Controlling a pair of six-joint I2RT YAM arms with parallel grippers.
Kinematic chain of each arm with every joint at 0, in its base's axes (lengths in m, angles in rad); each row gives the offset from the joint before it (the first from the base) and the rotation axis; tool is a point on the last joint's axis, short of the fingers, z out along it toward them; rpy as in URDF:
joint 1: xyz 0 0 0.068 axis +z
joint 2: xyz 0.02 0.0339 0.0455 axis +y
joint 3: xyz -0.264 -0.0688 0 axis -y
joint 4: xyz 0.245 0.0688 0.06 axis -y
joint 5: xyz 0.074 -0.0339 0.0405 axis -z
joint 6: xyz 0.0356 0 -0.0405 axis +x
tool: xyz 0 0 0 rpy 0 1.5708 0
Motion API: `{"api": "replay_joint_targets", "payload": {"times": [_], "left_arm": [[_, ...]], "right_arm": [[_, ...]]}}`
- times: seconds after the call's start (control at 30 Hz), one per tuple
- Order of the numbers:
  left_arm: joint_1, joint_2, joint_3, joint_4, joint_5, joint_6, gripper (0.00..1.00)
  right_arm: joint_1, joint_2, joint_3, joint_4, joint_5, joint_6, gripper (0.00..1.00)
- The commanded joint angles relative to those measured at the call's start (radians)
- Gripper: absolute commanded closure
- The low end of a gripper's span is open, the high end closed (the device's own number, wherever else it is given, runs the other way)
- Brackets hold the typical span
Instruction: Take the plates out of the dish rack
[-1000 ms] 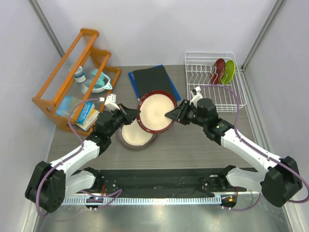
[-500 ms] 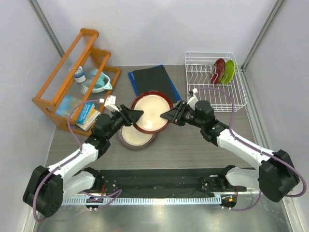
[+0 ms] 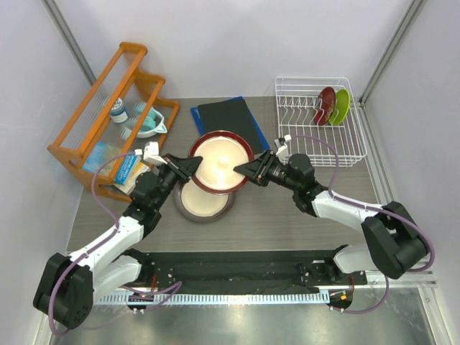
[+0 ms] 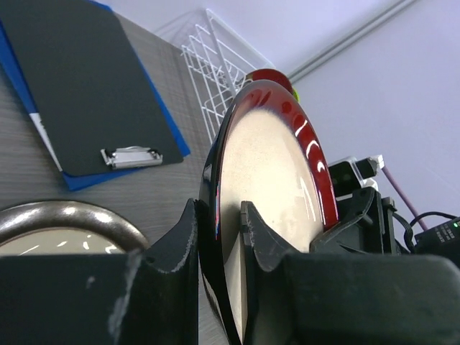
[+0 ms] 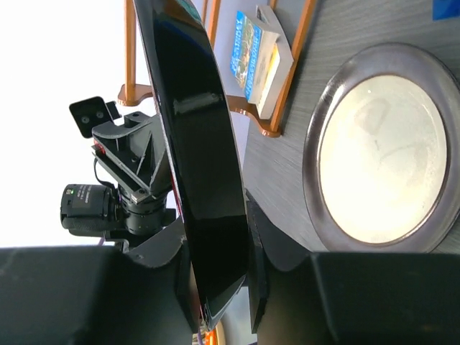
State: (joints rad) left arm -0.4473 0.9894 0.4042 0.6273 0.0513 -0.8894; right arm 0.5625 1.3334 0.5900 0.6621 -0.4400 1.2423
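The red-rimmed plate [image 3: 221,159] hangs tilted above the table, held from both sides. My left gripper [image 3: 194,165] is shut on its left rim; in the left wrist view the fingers [image 4: 190,230] pinch the plate [image 4: 277,172] front and back. Shut on the right rim is my right gripper [image 3: 241,170], where the plate's dark underside [image 5: 201,144] shows edge-on. The brown-grey-rimmed plate [image 3: 205,203] lies flat on the table just below. The white dish rack [image 3: 305,122] stands at the back right with two plates in it.
In the rack lean a dark red plate [image 3: 327,106] and a lime-green plate [image 3: 341,106]. A black clipboard on a blue folder [image 3: 226,118] lies behind the plates. An orange wooden shelf [image 3: 108,115] with books and a cup stands at the back left.
The red-rimmed plate has moved left and a little back, over the brown-grey plate. Both arms shifted left with it, the right arm stretching further out.
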Motion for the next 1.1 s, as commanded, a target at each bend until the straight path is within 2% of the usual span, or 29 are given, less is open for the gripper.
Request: {"api": "replay_joint_targets", "payload": {"times": [0.0, 0.03, 0.1, 0.17, 0.2, 0.23, 0.27, 0.3, 0.4, 0.53, 0.67, 0.7, 0.73, 0.8, 0.9, 0.97, 1.07], "left_arm": [[-0.042, -0.023, -0.033, -0.096, 0.11, 0.128, 1.0], [-0.042, -0.031, -0.031, -0.109, 0.099, 0.132, 1.0], [-0.042, -0.058, -0.025, -0.158, 0.076, 0.147, 1.0], [-0.042, -0.078, -0.022, -0.214, 0.026, 0.155, 1.0], [-0.042, -0.098, -0.022, -0.228, 0.004, 0.162, 1.0], [-0.042, -0.107, -0.024, -0.242, -0.023, 0.168, 1.0], [-0.042, -0.115, -0.024, -0.271, -0.04, 0.171, 1.0], [-0.042, -0.126, -0.022, -0.287, -0.042, 0.187, 1.0], [-0.042, -0.152, -0.022, -0.327, -0.103, 0.201, 1.0], [-0.042, -0.173, -0.019, -0.337, -0.114, 0.204, 1.0], [-0.042, -0.155, -0.019, -0.31, -0.091, 0.199, 1.0], [-0.042, -0.149, -0.022, -0.299, -0.082, 0.198, 1.0], [-0.042, -0.144, -0.028, -0.282, -0.082, 0.193, 1.0], [-0.042, -0.124, -0.031, -0.275, -0.08, 0.19, 1.0], [-0.042, -0.113, -0.031, -0.268, -0.065, 0.187, 1.0], [-0.042, -0.109, -0.019, -0.279, -0.067, 0.197, 1.0], [-0.042, -0.077, 0.005, -0.299, -0.064, 0.211, 1.0]], "right_arm": [[0.039, -0.031, 0.073, 0.368, -0.131, 0.142, 0.76], [0.04, -0.039, 0.077, 0.303, -0.126, 0.097, 0.68], [0.04, -0.06, 0.096, 0.167, -0.1, 0.039, 0.45], [0.04, -0.102, 0.12, 0.029, -0.062, -0.087, 0.42], [0.04, -0.118, 0.149, -0.111, -0.011, -0.128, 0.37], [0.04, -0.147, 0.165, -0.181, 0.015, -0.218, 0.29], [0.04, -0.163, 0.181, -0.253, 0.042, -0.254, 0.28], [0.04, -0.177, 0.206, -0.347, 0.072, -0.286, 0.28], [0.04, -0.217, 0.235, -0.46, 0.144, -0.36, 0.27], [0.039, -0.237, 0.254, -0.532, 0.205, -0.409, 0.27], [0.039, -0.208, 0.263, -0.519, 0.164, -0.412, 0.31], [0.039, -0.186, 0.266, -0.509, 0.15, -0.409, 0.43], [0.039, -0.174, 0.263, -0.493, 0.133, -0.408, 0.51], [0.039, -0.145, 0.258, -0.481, 0.13, -0.396, 0.6], [0.039, -0.116, 0.267, -0.499, 0.118, -0.396, 0.59], [0.037, -0.111, 0.264, -0.493, 0.125, -0.391, 0.53], [0.037, -0.102, 0.292, -0.553, 0.158, -0.429, 0.57]]}}
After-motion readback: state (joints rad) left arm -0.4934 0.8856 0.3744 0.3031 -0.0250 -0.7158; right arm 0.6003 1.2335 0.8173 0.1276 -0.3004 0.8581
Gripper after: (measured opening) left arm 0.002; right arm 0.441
